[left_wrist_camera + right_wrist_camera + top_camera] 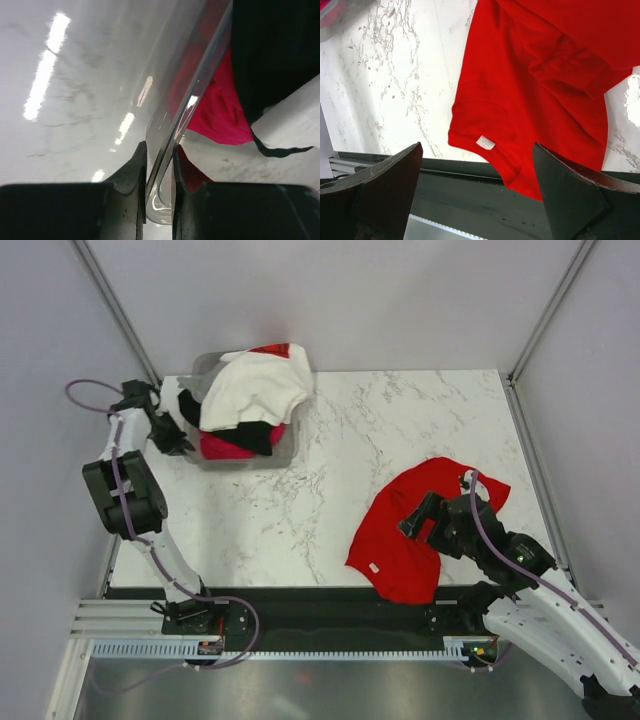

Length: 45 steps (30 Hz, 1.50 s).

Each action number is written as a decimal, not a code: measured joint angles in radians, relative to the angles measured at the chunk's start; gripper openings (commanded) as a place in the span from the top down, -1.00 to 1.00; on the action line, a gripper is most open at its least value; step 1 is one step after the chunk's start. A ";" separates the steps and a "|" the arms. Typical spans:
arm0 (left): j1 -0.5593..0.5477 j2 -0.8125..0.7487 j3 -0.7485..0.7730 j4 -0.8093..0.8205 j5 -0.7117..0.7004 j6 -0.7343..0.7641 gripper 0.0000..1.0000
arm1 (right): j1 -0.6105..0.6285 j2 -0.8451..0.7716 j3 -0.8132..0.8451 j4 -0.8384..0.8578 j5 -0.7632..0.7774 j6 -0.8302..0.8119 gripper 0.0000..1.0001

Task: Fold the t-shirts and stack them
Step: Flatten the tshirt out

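A plain red t-shirt (390, 540) lies crumpled on the marble table at the front right, its neck edge overhanging the front edge. My right gripper (418, 522) hovers over it, open and empty; in the right wrist view the red t-shirt (535, 75) with its white tag (485, 142) lies beneath the spread jaws of the right gripper (477, 147). A white t-shirt (255, 390) with a red mark, a black t-shirt (258, 436) and a magenta t-shirt (225, 448) are heaped in a clear bin (290, 452) at the back left. My left gripper (159, 165) is shut on the bin's rim (200, 85).
In the left wrist view the magenta t-shirt (220, 115) and black t-shirt (275, 50) show through the bin wall. A dark strip (460, 185) runs along the table's front edge. Frame posts stand at the back corners.
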State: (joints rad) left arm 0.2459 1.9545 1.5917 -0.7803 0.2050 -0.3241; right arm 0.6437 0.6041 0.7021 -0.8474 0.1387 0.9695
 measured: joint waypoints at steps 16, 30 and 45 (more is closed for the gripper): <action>0.180 0.041 0.363 -0.274 -0.241 -0.137 -0.95 | 0.001 0.058 -0.015 0.049 -0.057 -0.038 -0.96; -0.444 -0.008 0.398 -0.020 -0.178 -0.162 -0.64 | 0.007 0.049 0.023 -0.046 0.018 -0.042 -0.96; -0.338 0.220 0.277 -0.101 -0.168 -0.114 -0.64 | 0.007 0.173 0.013 -0.095 0.081 -0.058 -0.96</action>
State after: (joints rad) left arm -0.0925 2.1742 1.8690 -0.8818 0.0372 -0.4385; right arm 0.6510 0.7769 0.7147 -0.9424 0.2195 0.9115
